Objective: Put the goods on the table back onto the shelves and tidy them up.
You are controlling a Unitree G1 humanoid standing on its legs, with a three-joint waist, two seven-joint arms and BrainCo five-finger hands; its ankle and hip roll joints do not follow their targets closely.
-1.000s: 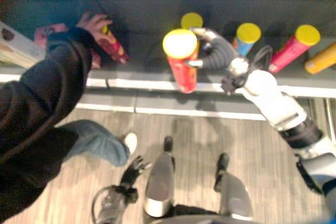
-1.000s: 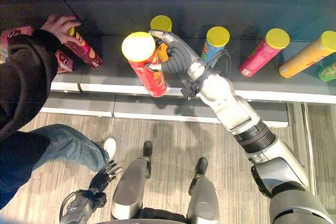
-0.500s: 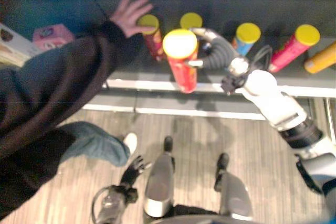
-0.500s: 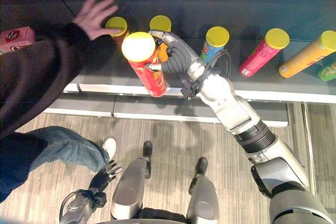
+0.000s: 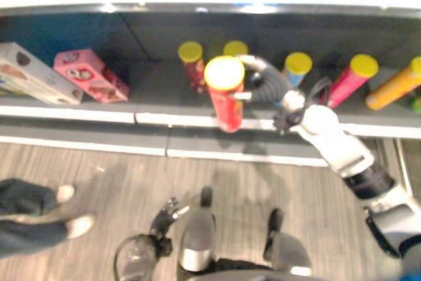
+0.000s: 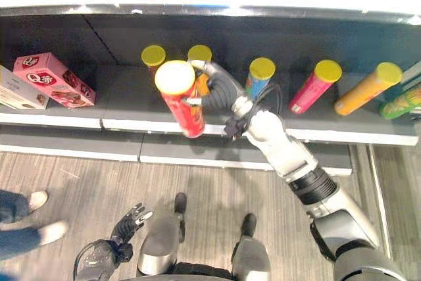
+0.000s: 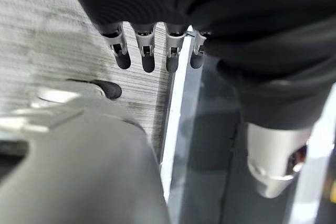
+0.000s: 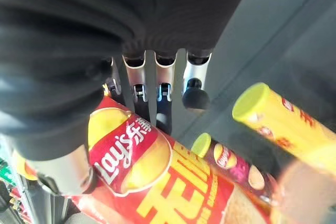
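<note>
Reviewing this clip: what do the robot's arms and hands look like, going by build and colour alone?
The right arm is silver-white with black ribbed joint bands and a black cable looped near the wrist. The right hand and left hand have dark ribbed covers and silver fingers with dark tips.

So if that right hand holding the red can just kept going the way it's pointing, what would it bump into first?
Probably the dark red can at the back of the shelf. The right hand, curled round the red chip can, points left across the shelf towards it, though depth is hard to judge; it might slip past in front.
</note>
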